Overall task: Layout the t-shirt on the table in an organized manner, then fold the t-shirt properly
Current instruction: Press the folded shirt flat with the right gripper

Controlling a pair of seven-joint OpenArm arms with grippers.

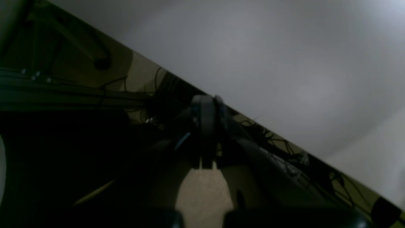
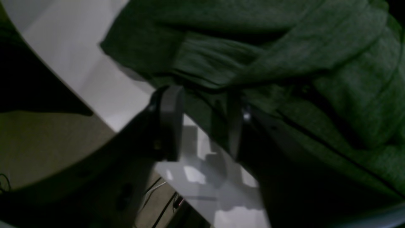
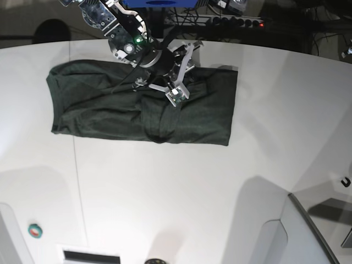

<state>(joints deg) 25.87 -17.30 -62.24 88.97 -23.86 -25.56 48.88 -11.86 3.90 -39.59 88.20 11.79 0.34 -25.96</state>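
Observation:
The dark green t-shirt point(image 3: 99, 110) lies on the white table point(image 3: 165, 192) as a rough wide rectangle with creases near its middle. My right gripper point(image 3: 181, 71) hangs over the shirt's far edge. In the right wrist view its fingers point(image 2: 171, 120) stand apart around that edge, the gripper point(image 2: 204, 126) open, with t-shirt point(image 2: 316, 47) and bare table point(image 2: 72, 47) showing between them. My left gripper point(image 1: 210, 101) is shut with nothing in it, off the cloth beside the table point(image 1: 284, 63) edge.
A round green and red button point(image 3: 34, 230) sits near the front left of the table. A grey panel point(image 3: 319, 231) stands at the front right. Cables and a power strip point(image 3: 236, 22) lie behind the table's far edge.

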